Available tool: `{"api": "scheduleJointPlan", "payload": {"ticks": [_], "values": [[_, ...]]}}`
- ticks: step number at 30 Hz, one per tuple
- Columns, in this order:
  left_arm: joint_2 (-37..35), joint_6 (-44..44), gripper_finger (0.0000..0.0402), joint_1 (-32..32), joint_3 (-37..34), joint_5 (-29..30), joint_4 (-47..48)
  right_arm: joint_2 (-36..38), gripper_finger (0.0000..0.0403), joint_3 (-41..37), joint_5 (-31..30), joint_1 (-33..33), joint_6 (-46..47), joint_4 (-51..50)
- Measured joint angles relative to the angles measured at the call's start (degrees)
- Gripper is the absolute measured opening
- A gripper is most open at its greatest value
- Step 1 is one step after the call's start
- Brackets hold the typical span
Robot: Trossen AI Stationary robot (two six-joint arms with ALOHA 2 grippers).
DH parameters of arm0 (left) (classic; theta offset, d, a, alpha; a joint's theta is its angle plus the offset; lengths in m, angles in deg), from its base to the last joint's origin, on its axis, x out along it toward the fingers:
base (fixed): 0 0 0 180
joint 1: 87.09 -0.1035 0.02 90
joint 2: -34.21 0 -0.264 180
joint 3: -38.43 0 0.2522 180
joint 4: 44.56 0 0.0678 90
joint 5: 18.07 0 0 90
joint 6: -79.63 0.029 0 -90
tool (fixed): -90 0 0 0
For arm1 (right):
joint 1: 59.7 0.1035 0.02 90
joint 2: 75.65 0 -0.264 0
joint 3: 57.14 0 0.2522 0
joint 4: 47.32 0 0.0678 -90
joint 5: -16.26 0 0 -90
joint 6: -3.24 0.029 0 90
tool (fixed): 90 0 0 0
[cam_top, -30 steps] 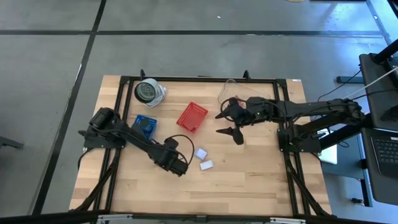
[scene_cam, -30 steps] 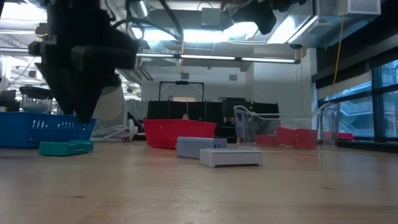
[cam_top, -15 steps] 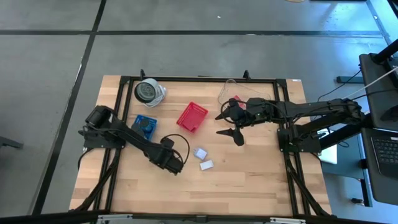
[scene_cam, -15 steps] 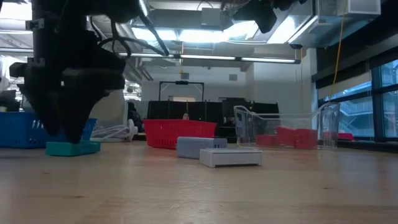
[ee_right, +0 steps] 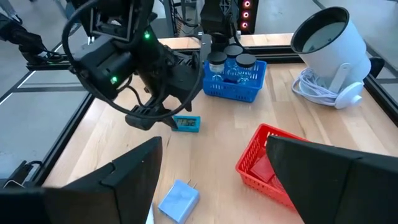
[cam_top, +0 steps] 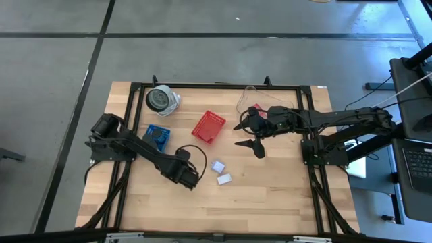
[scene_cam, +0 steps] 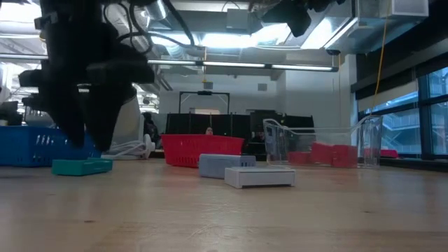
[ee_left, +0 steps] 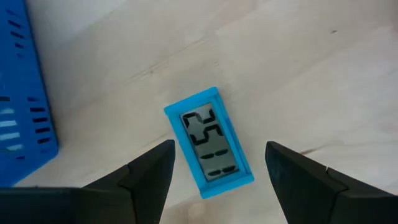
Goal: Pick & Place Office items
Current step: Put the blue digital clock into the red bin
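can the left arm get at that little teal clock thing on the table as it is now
Probably yes. The left gripper hangs open right above the teal clock, which lies flat on bare wood between its fingers; the blue basket stands off to one side.

Left gripper (ee_left: 214, 171) open above the clock (ee_left: 208, 143) on the table (cam_top: 270, 196), tray (cam_top: 158, 135) beside it, basket (cam_top: 208, 126) mid-table, two chargers (cam_top: 221, 172) before the basket, right gripper (cam_top: 248, 135) right of the basket, lamp (cam_top: 162, 100) at the back
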Motion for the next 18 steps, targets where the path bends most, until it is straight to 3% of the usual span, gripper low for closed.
{"api": "scheduleJointPlan", "payload": {"ticks": [11,18], "values": [[-0.2,-5.0,0.0248,0.0,-9.3,-2.0,-11.6,0.0,0.0293,0.0,0.0,0.0,-0.2,-0.4],[0.0,-4.2,0.0248,-0.1,-9.4,-3.5,-10.0,0.0,0.0293,0.0,0.0,0.0,-0.2,-0.4]]}}
